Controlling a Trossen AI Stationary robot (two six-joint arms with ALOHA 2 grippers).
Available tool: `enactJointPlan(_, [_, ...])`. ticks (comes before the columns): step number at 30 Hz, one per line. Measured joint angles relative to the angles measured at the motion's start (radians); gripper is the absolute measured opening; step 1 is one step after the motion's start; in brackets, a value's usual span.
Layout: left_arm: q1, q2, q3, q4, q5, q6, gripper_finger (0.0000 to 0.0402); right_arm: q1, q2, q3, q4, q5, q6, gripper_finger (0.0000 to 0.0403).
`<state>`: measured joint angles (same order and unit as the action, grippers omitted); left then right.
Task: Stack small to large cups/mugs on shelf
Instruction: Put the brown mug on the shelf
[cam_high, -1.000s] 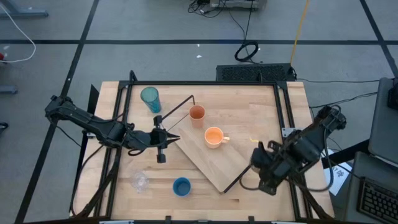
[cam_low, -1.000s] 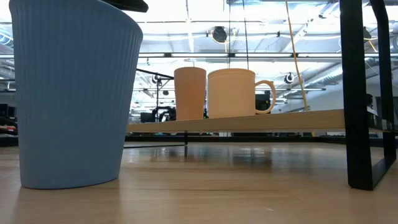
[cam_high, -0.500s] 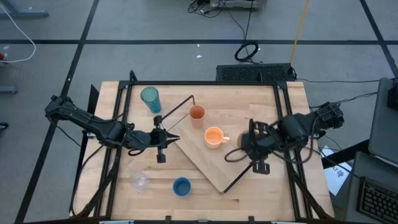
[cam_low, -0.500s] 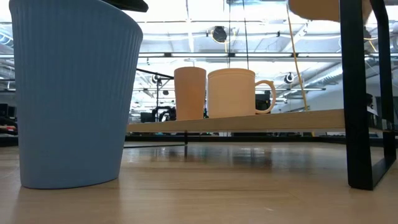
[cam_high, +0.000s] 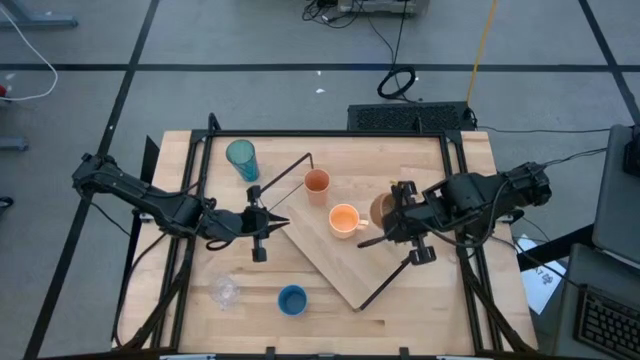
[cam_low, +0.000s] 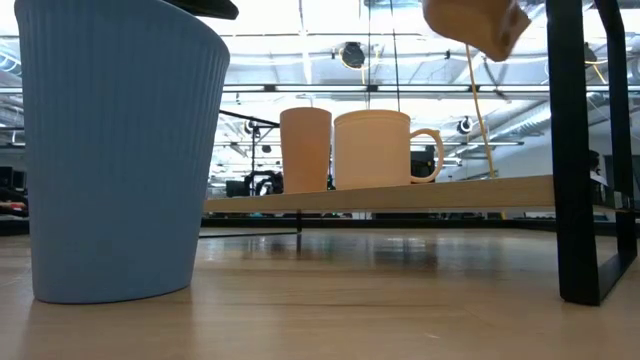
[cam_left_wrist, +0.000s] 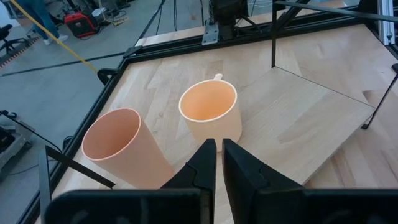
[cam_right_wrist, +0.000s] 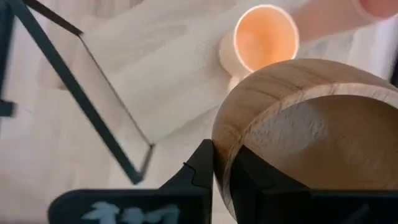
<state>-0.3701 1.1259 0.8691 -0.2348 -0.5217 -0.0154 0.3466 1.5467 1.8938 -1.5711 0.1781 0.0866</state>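
Observation:
The shelf (cam_high: 330, 255) lies slantwise on the table, wire brackets at its ends. On it stand a small orange cup (cam_high: 317, 182) and an orange handled mug (cam_high: 344, 220). My right gripper (cam_high: 392, 212) is shut on a tan mug (cam_high: 381, 208) above the shelf's right part, next to the orange mug. My left gripper (cam_high: 283, 223) is shut at the shelf's left end, with nothing seen between its fingers. A teal tumbler (cam_high: 241, 158) stands at the far left. A blue cup (cam_high: 292, 299) and a clear glass (cam_high: 225, 291) stand near the front edge. My right gripper pinches the tan mug's wall at the rim (cam_right_wrist: 225, 140), one finger (cam_right_wrist: 200, 163) outside and the other inside the hollow. The fingers slant steeply down from the table's right. The mug (cam_low: 475, 25) hangs tilted, lifted clear above the shelf.
Black frame bars run along the table's edges, and one black post (cam_low: 575, 150) stands at the right of the low view. The blue cup (cam_low: 120, 150) fills that view's left. Bare board (cam_left_wrist: 292, 106) lies to the right of the orange mug (cam_left_wrist: 210, 112).
My right gripper has carried the tan mug from the table's right side toward the far edge and the shelf, rolling its wrist on the way. The mug has come in over the shelf's right part, tilted. The left arm has kept still.

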Motion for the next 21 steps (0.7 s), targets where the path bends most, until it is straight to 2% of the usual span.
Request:
enactJointPlan(11, [0.000, 0.000, 0.000, 0.000, 0.000, 0.002, 0.0031, 0.034, 0.000, 0.000, 0.105, 0.133, -0.206, 0.0016])
enactJointPlan(21, [0.000, 0.000, 0.000, 0.000, 0.000, -0.001, 0.0031, 0.068, 0.000, 0.000, 0.152, 0.139, -0.233, 0.0016])
